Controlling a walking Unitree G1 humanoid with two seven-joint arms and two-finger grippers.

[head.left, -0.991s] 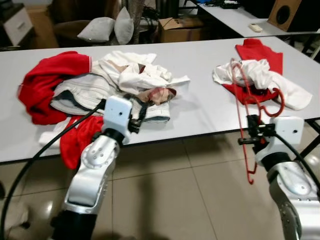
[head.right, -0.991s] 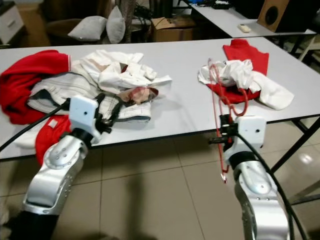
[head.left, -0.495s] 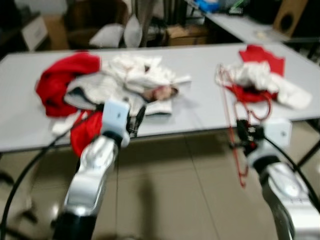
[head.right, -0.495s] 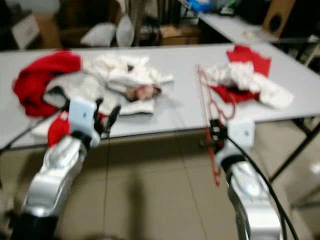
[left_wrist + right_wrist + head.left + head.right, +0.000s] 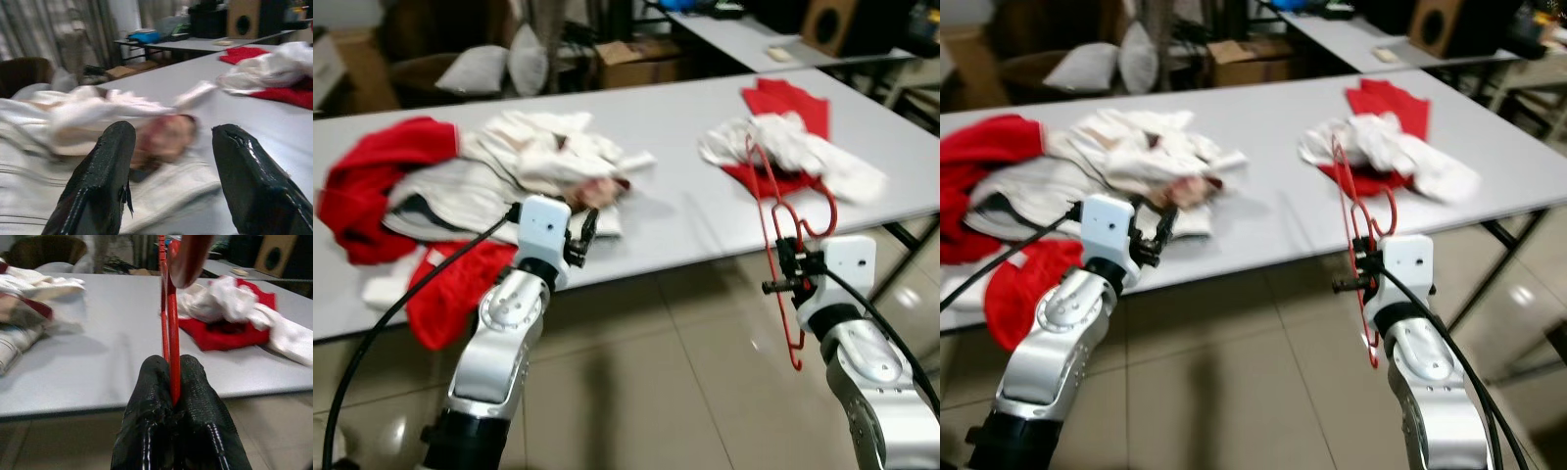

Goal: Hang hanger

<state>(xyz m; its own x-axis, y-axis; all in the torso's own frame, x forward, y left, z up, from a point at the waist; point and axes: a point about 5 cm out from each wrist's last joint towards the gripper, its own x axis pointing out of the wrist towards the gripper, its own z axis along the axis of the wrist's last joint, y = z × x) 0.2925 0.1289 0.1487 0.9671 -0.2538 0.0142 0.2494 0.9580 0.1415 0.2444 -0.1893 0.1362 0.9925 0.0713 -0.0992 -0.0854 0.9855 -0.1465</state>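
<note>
**Red hanger held upright at the near table edge**

At the far left of the grey table (image 5: pixel 695 211) a red garment (image 5: pixel 372 186) is heaped, and part of it is draped over the near edge. Just to its right a pile of white and striped clothes (image 5: pixel 524 166) is spread across the tabletop.

The left gripper (image 5: pixel 171 181) is raised at the near edge of the table, just in front of that pile. Its two black fingers (image 5: pixel 98 186) are spread wide and nothing is held between them; in the left wrist view the blurred clothes are seen beyond the gap.

Further right, past a bare stretch of table, a second heap is seen — white clothes (image 5: pixel 803 157) lying on a red garment (image 5: pixel 783 98).

The right gripper (image 5: pixel 171 396) is held near the table's near edge, in front of this second heap. Its fingers are pinched together on the red hanger (image 5: pixel 783 255), gripped on a thin part of the frame. The hanger is held roughly upright — its hook curls to the right above the gripper, and its lower end hangs below the gripper, over the tiled floor (image 5: pixel 636 392).

Beyond the table, grey cushions (image 5: pixel 494 69), a cardboard box (image 5: pixel 631 59) and a second table (image 5: pixel 754 29) can be made out.
</note>
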